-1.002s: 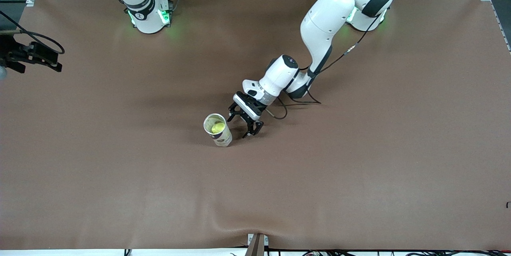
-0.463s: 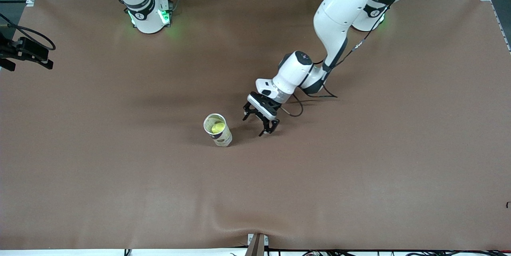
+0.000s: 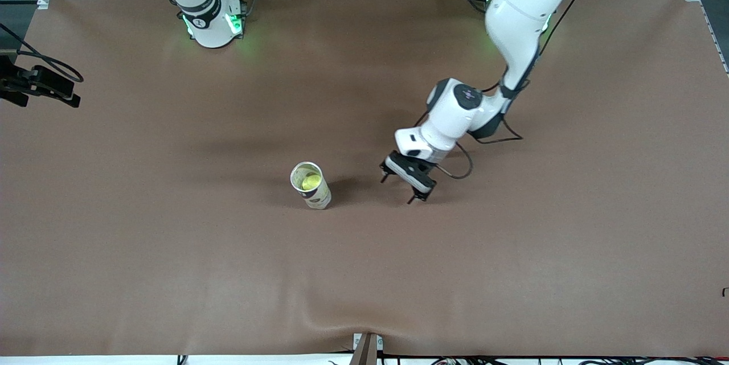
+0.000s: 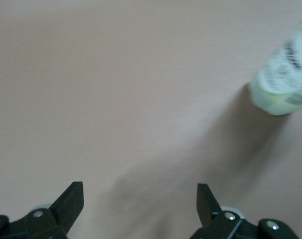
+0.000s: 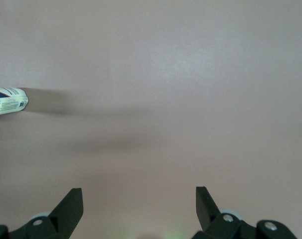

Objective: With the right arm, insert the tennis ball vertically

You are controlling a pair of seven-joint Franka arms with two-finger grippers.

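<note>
brown table [image 3: 171, 240], lone tube [image 3: 311, 185] mid-surface

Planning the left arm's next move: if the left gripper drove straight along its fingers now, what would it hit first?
Most likely the bare table. The left gripper, open, points down at it; the tube stands off to the side, toward the right arm's end, out of that line.

High front camera faces the arms (wrist views share the tube [image 3: 311, 185]).
</note>
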